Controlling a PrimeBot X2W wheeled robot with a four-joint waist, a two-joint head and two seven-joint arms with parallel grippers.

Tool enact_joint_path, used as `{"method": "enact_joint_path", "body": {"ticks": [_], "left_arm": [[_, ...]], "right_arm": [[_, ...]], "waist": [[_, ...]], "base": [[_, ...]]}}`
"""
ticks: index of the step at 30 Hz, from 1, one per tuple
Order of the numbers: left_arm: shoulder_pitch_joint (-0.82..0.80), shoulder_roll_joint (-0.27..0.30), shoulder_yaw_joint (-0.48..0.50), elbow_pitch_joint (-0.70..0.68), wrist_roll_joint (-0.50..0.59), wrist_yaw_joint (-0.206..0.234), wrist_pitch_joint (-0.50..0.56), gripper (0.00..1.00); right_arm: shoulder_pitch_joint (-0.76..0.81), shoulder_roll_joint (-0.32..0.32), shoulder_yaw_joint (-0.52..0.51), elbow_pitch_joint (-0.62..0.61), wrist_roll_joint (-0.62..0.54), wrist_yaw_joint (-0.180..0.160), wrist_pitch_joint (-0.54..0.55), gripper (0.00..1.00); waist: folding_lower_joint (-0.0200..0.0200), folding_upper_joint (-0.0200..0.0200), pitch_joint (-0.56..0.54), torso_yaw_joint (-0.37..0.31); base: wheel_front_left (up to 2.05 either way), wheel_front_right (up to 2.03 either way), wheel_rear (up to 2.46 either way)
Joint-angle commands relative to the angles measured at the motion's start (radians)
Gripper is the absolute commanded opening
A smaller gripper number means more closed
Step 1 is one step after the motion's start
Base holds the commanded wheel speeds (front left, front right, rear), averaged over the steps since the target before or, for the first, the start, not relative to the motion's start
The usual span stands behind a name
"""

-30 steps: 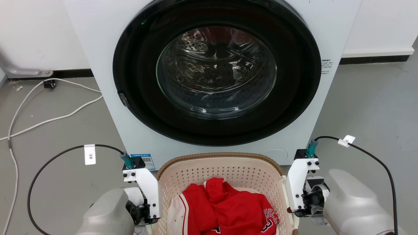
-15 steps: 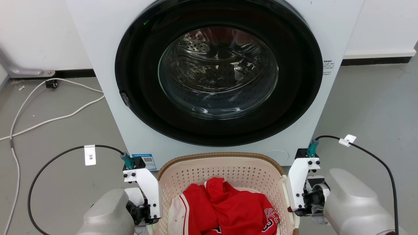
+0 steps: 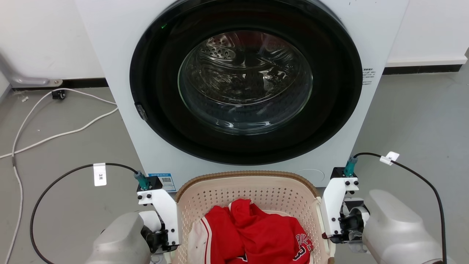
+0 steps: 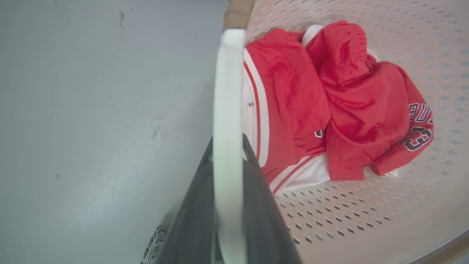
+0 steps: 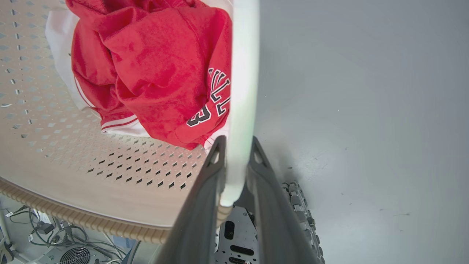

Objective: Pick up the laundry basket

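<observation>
The cream laundry basket with its brown woven rim hangs between my two arms, just in front of the washer. In the left wrist view my left gripper is shut on the basket's white side handle. My right gripper is shut on the opposite white handle. In the head view the white wrist mounts flank the basket and the fingers are hidden below them. A red and white jersey lies crumpled inside the perforated walls.
A white front-loading washing machine with its round glass door shut stands directly ahead. White cables trail over the grey floor at the left. My wheeled base shows under the basket.
The washer and floor in the head picture have shifted slightly, so the camera moved a little. Both grippers keep the same hold on the basket's handles.
</observation>
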Motion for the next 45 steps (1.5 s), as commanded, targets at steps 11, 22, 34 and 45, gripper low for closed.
{"method": "enact_joint_path", "body": {"ticks": [11,22,34,45], "left_arm": [[-0.011,-0.003,-0.006,-0.004,-0.014,-0.003,-0.010,0.00],[-0.010,-0.004,-0.012,-0.003,-0.025,-0.003,-0.016,0.00],[-0.003,-0.007,-0.021,-0.003,-0.034,-0.003,-0.022,0.00],[-0.002,-0.009,-0.030,-0.003,-0.043,-0.003,-0.022,0.00]], "right_arm": [[0.014,0.014,-0.024,-0.001,-0.019,0.003,0.009,0.00],[0.016,0.015,-0.049,-0.001,-0.038,0.003,0.012,0.00],[0.023,0.018,-0.071,-0.001,-0.054,0.003,0.014,0.00],[0.029,0.020,-0.089,-0.001,-0.068,0.003,0.016,0.00]], "waist": [[0.0000,0.0000,0.001,-0.005],[0.0000,0.0000,0.001,-0.007],[0.0000,0.0000,-0.002,-0.002],[0.0000,0.0000,-0.003,0.001]], "base": [[0.00,0.00,0.00],[0.00,0.00,0.00],[0.00,0.00,0.00],[0.00,0.00,0.00]]}}
